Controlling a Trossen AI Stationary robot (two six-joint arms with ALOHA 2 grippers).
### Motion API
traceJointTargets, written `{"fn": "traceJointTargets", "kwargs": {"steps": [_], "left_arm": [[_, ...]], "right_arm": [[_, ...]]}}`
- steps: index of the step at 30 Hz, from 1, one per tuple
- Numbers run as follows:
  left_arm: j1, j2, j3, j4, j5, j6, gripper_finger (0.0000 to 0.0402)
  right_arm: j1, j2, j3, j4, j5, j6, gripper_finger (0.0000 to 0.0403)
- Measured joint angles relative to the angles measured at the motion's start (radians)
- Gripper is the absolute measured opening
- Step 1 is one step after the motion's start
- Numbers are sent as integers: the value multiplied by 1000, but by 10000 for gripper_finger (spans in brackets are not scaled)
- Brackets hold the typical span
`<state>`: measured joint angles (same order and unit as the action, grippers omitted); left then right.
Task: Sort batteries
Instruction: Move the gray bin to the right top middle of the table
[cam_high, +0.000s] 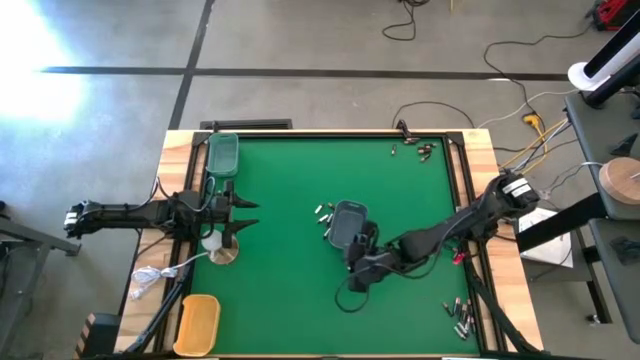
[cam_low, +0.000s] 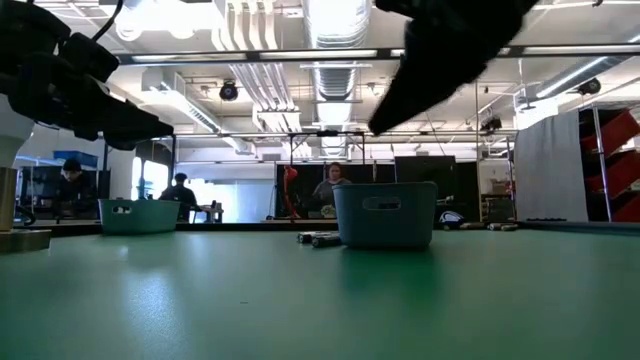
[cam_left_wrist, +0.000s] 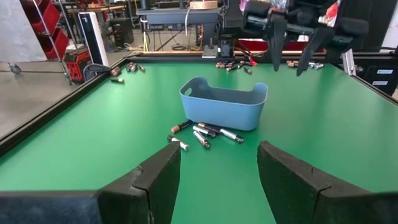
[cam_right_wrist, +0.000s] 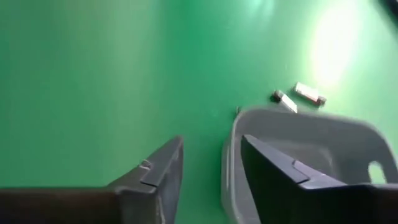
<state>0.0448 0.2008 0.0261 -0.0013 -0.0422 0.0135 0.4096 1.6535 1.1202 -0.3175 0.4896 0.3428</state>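
Several small batteries (cam_left_wrist: 200, 133) lie loose on the green table beside a grey-blue tray (cam_left_wrist: 224, 107), on its side toward the left arm; in the high view they are batteries (cam_high: 322, 216) next to the tray (cam_high: 348, 212). My right gripper (cam_left_wrist: 292, 59) hangs open above the tray's side away from the left arm, fingers slanting down, touching nothing. Its wrist view shows the tray's rim (cam_right_wrist: 229, 149) below the gap between its fingers (cam_right_wrist: 155, 177). My left gripper (cam_left_wrist: 217, 180) waits open at the table's left edge.
More batteries lie at the far right corner (cam_high: 420, 150) and the near right corner (cam_high: 460, 316). A green tray (cam_high: 223, 154) stands far left, a yellow tray (cam_high: 197, 322) near left. A white ball on a round base (cam_high: 216, 246) sits by the left arm.
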Motion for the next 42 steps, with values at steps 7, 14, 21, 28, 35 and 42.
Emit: {"fn": "traceJointTargets", "kwargs": {"steps": [7,14,21,28,35,42], "left_arm": [[0,3,0,0,0,0,191],[0,13,0,7,0,0,191],[0,25,0,9,0,0,191],[0,29,0,9,0,0,191],[0,34,0,7,0,0,191],[0,34,0,7,0,0,191]], "right_arm": [[-78,35,12,-18,-21,56,183],[-142,61,-4,-28,-138,76,167],[-157,63,-24,-26,-224,103,148],[-157,63,-39,-36,-228,102,127],[-157,63,-41,-97,-229,103,76],[-157,53,7,-187,-229,114,14]]}}
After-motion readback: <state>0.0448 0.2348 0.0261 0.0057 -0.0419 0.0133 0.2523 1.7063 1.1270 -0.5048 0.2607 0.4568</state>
